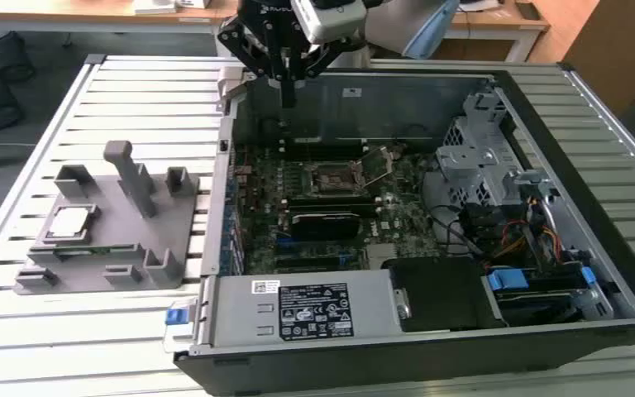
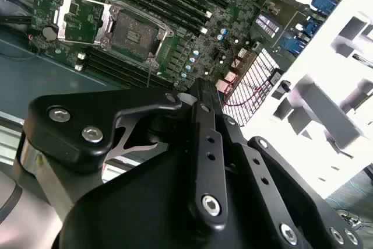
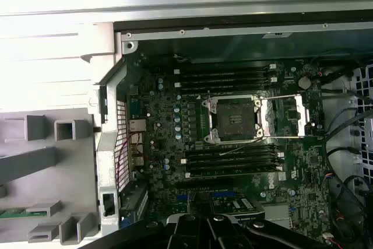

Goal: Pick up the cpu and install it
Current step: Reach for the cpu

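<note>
The cpu (image 1: 72, 222), a small pale silver square, lies flat on the grey fixture (image 1: 130, 248) on the slatted table at the exterior view's left. My gripper (image 1: 288, 102) hangs over the far edge of the open computer case (image 1: 538, 124), fingers pointing down, shut with nothing between them. It is well apart from the cpu. The dark socket (image 1: 334, 178) on the green motherboard stands open and bare, with its metal load plate (image 3: 285, 115) flipped aside; both wrist views show the socket (image 2: 135, 32) (image 3: 234, 119). The gripper's black linkage (image 2: 201, 161) crosses the second wrist view.
A long green memory strip (image 1: 95, 251) sits on the fixture near the cpu. Inside the case are a labelled power supply (image 1: 307, 310), a metal drive cage (image 1: 478, 149) and loose cables (image 1: 516, 240). The fixture's upright posts (image 1: 130, 178) stand beside the cpu.
</note>
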Controlling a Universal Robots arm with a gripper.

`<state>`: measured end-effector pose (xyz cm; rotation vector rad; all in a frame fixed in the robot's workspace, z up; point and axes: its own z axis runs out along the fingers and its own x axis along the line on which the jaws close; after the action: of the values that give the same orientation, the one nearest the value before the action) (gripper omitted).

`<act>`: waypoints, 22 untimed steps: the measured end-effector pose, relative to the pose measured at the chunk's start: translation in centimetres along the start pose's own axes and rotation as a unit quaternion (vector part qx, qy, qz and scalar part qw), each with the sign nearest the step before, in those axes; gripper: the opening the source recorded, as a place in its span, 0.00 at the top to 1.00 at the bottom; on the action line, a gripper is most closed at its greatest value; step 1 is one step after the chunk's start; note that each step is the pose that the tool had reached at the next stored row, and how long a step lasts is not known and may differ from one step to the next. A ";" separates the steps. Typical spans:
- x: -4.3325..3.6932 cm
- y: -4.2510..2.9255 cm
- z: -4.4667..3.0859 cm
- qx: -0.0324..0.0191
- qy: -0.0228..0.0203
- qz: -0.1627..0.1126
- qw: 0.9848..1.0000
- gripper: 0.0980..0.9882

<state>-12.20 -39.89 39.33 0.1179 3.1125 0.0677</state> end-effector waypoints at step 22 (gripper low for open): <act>0.45 -0.03 0.00 0.000 0.000 0.000 1.000 0.99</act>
<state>-12.65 -39.89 39.32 0.1180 3.1125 0.0677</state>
